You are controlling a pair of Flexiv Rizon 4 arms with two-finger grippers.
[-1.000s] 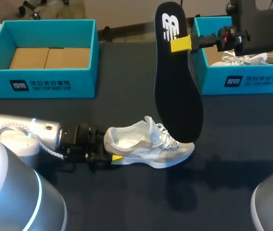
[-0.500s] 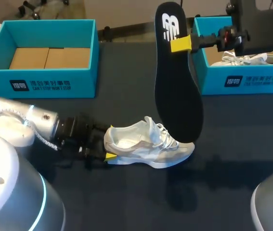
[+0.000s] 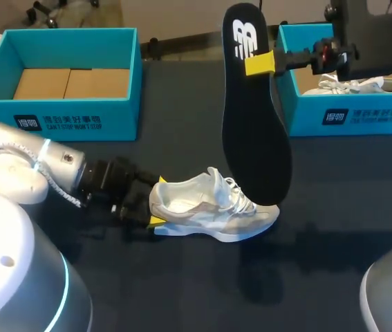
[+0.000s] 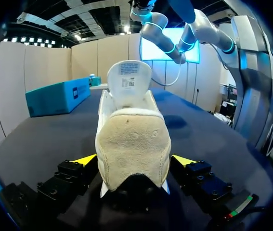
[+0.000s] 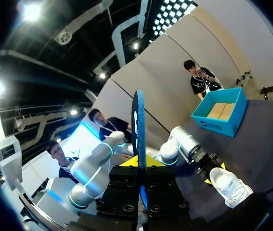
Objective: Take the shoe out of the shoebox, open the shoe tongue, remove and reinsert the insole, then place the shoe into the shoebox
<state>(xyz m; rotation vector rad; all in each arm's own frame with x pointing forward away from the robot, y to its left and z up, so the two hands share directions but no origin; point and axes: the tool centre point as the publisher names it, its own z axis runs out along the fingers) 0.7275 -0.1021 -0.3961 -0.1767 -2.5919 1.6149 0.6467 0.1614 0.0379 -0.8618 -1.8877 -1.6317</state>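
My R gripper (image 3: 259,63) is pinching insole (image 3: 254,138) upright above shoe (image 3: 213,207); L gripper (image 3: 158,201) is sitting open, straddling heel.

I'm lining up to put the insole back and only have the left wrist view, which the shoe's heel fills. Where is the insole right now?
Observer: The insole hangs upright in the air, pinched near its upper end by the right tool.
Operator: How close is its lower end to the shoe?
Observer: In the head view it overlaps the shoe at the laces. I cannot tell whether it touches them.
Operator: Which box is free for afterwards?
Observer: The left box shows only its cardboard bottom. The right box already holds another shoe.
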